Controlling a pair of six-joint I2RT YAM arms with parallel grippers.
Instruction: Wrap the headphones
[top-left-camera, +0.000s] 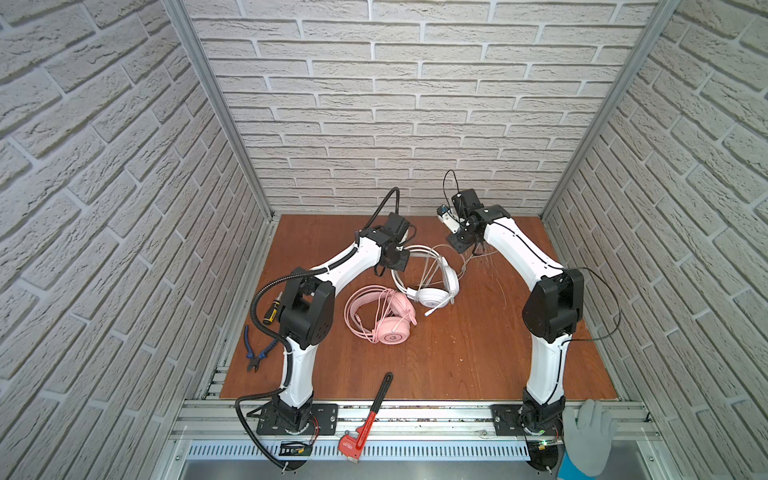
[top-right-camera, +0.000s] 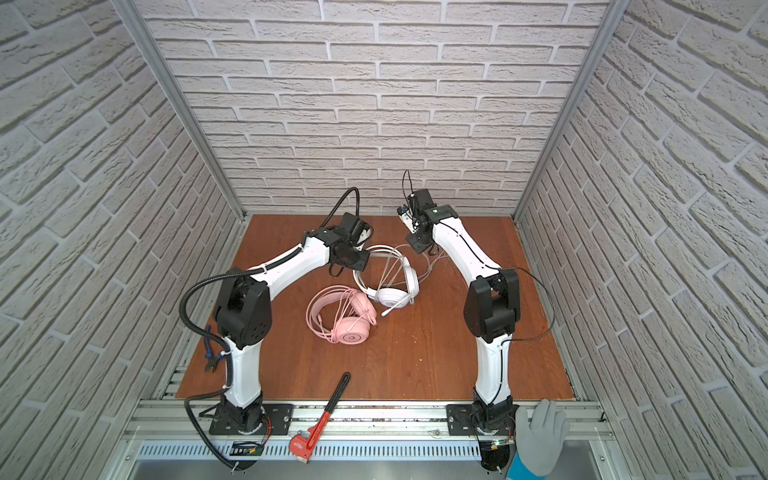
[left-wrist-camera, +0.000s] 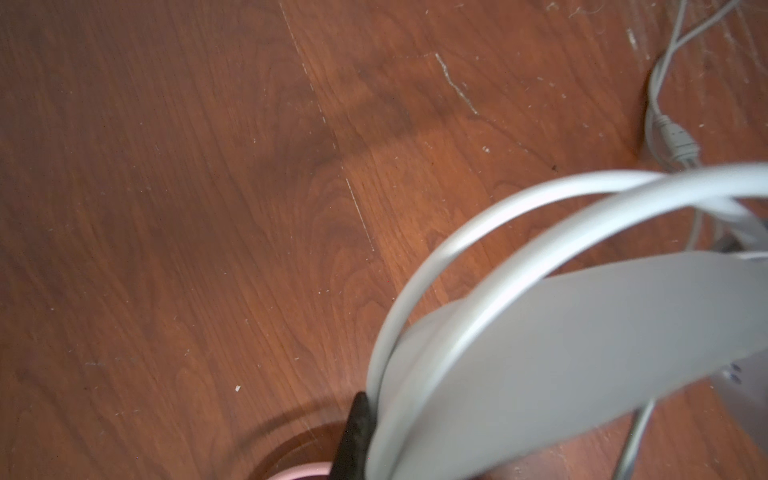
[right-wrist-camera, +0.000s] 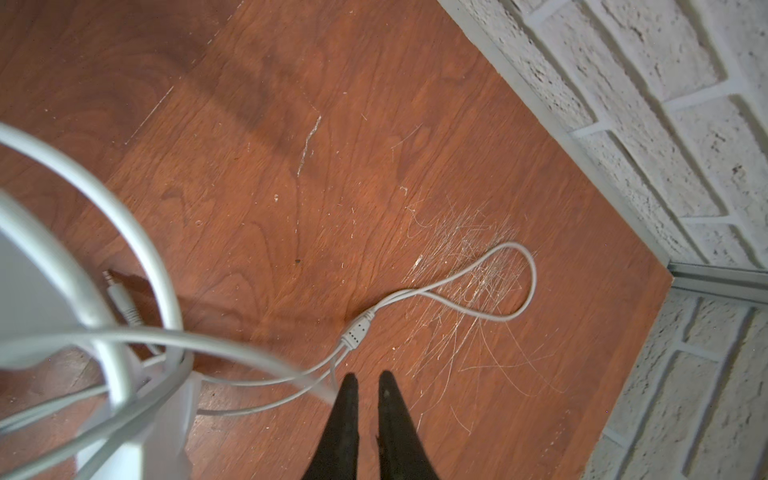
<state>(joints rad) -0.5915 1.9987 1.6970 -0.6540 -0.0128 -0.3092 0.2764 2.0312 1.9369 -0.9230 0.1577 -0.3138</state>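
Note:
The white headphones (top-left-camera: 434, 291) lie mid-table with their ear cups down, and the thin white cable (right-wrist-camera: 478, 316) trails toward the back right corner. My left gripper (top-left-camera: 398, 261) is shut on the white headband (left-wrist-camera: 582, 353). Only one black finger (left-wrist-camera: 358, 432) shows beside the band in the left wrist view. Just behind the white headset, my right gripper (right-wrist-camera: 368, 376) hangs over the table, its jaws a narrow gap apart with bare wood between them. A blurred cable strand runs beside one fingertip (right-wrist-camera: 348, 390). The pink headphones (top-left-camera: 384, 318) lie in front, cord piled on them.
A red-and-black pipe wrench (top-left-camera: 370, 417) lies across the table's front edge. Blue-handled pliers (top-left-camera: 254, 347) and a screwdriver (top-left-camera: 272, 309) lie at the left edge behind the left arm. A grey glove (top-left-camera: 590, 430) rests on the front rail at the right. Brick walls close three sides.

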